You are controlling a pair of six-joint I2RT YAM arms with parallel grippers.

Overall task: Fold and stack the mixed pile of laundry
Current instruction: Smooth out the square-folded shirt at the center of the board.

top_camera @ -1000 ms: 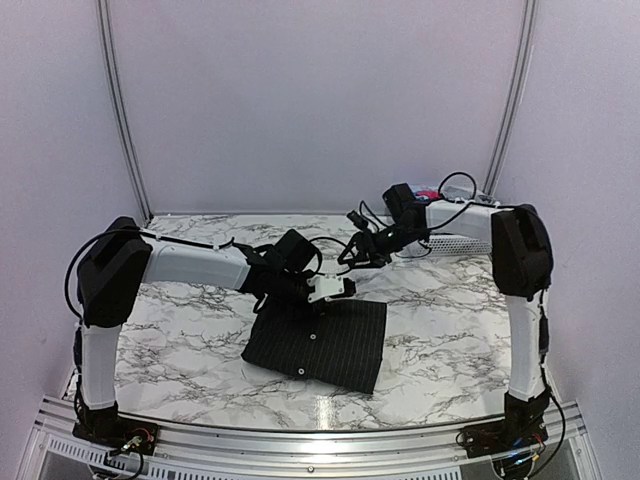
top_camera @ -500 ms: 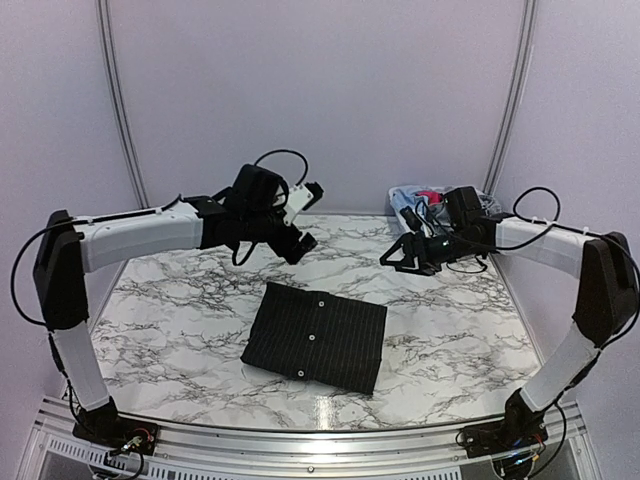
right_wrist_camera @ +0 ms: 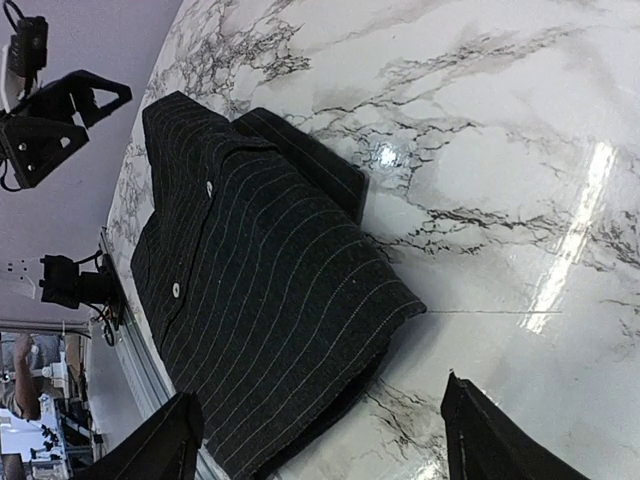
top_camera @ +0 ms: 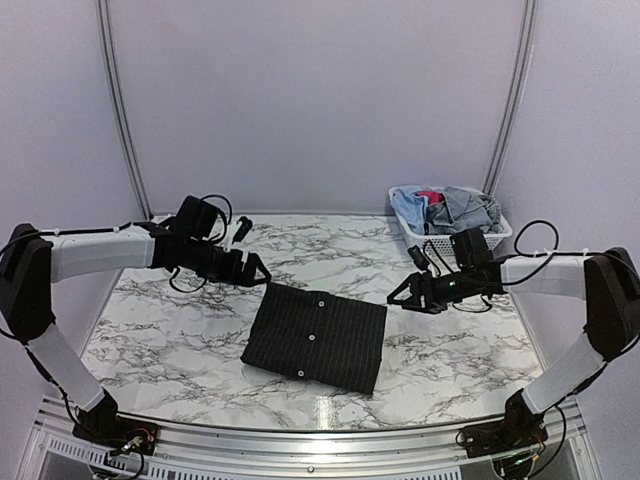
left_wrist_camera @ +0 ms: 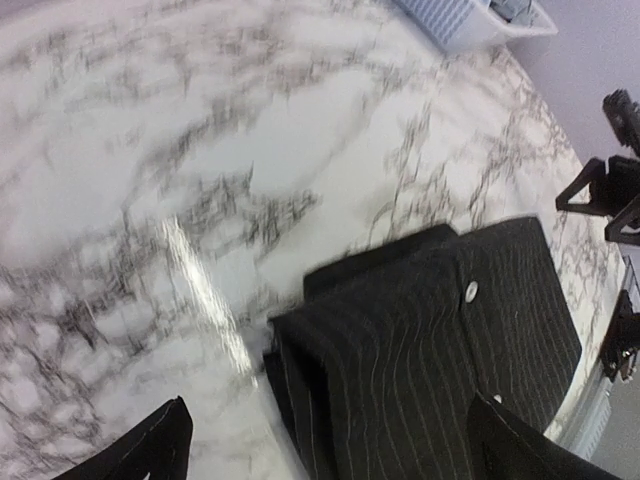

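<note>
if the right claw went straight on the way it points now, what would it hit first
Most likely the black pinstriped shirt, at its nearest folded edge. The right claw is open; its height above the table is unclear.

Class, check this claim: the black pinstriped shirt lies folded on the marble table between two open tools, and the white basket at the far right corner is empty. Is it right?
Not quite: the white basket is not empty; it holds blue garments and a pink-red one, as the top external view shows. The rest stands.
</note>
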